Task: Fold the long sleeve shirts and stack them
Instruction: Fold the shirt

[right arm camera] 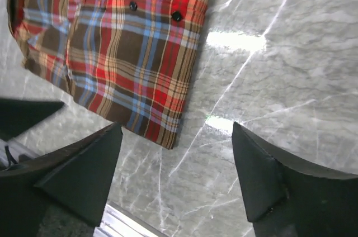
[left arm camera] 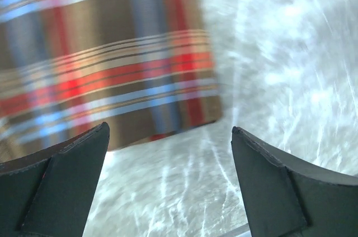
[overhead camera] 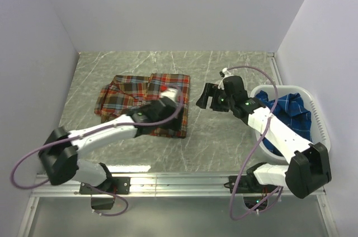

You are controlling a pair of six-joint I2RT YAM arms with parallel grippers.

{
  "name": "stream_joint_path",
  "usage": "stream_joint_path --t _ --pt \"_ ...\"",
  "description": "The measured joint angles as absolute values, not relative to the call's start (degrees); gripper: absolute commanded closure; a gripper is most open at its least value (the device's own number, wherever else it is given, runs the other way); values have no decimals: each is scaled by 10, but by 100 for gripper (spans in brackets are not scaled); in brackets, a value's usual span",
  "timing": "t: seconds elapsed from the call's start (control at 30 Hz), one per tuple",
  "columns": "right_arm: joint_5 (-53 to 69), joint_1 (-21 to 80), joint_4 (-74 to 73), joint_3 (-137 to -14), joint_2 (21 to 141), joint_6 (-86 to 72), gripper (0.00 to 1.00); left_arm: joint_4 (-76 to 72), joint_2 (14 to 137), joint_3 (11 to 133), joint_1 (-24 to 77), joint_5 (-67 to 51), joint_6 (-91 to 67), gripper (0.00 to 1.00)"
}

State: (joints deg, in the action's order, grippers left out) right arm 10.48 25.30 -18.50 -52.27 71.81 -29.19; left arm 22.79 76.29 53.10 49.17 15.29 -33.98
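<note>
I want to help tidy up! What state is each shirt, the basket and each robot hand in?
red plaid shirt: folded, lying flat on the table
blue plaid shirt: crumpled, unfolded
white basket: upright, blue plaid shirt inside
left gripper: open, empty
right gripper: open, empty

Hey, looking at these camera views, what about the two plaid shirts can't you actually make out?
- Top view: the left arm lies across the red plaid shirt, hiding part of its near half.
- Top view: the right arm covers part of the blue shirt in the white basket.
- Left wrist view: the red plaid shirt is blurred and cut off by the top and left edges.
- Right wrist view: the top edge cuts it off.
</note>
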Motion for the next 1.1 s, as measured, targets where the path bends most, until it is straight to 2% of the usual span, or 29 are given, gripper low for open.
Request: stream_joint_path --t 0.13,0.3,0.6,0.73,0.9,1.0,1.03,1.1 --pt "80 246 -193 -518 696 -309 4 210 853 581 580 186 -288 8" --pt "36 232 -208 -493 659 -329 4 211 959 632 640 226 -247 12" --pt "8 204 -208 -454 615 -356 5 223 1058 680 665 286 -215 22" --pt "6 192 -204 -435 614 -364 5 230 1081 685 666 311 -218 33" --pt "25 174 -180 -411 612 -378 5 243 1090 687 666 355 -222 42" --pt "41 168 -166 -400 613 -385 6 248 1096 687 666 376 -228 61" --pt "46 167 -162 -398 615 -387 6 250 1098 687 667 379 -231 77" --pt "58 165 -149 -397 621 -393 7 254 1104 687 667 383 -235 89"
